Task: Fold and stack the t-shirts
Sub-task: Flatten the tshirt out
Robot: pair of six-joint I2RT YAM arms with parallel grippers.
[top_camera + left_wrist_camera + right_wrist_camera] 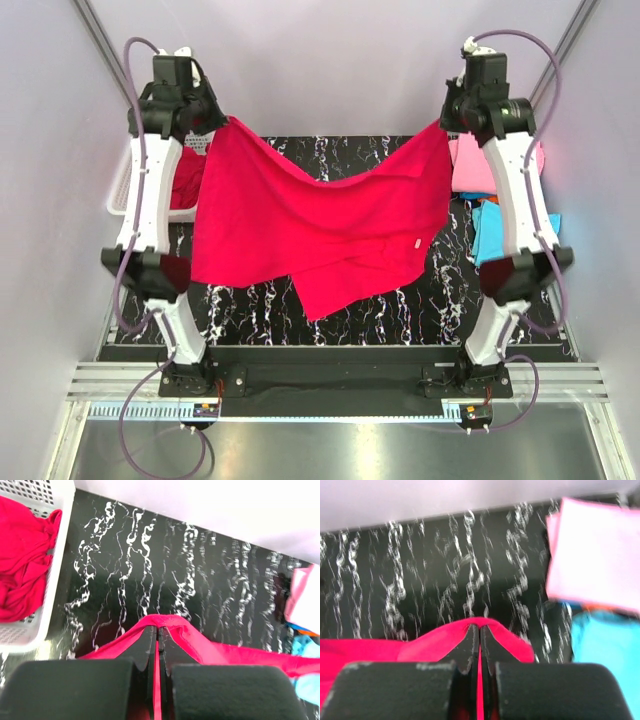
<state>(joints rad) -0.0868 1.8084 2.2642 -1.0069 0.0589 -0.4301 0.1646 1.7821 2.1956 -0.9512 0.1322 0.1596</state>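
A crimson-red t-shirt [310,225] hangs spread in the air between my two grippers, above the black marbled table [400,300]. My left gripper [222,122] is shut on its left top corner; in the left wrist view the red cloth [210,647] is pinched between the jaws [159,630]. My right gripper [447,125] is shut on the right top corner, seen in the right wrist view [480,629] with red cloth [435,642] draped over the tips. A second red shirt [22,555] lies in the white basket [47,615]. Folded pink [595,555] and turquoise [607,655] shirts lie at the right.
The white mesh basket [125,185] stands at the table's left edge. The pink [470,165] and turquoise [495,235] shirts are stacked at the right edge, with a sliver of orange between them. Grey walls close in on the left, right and far sides.
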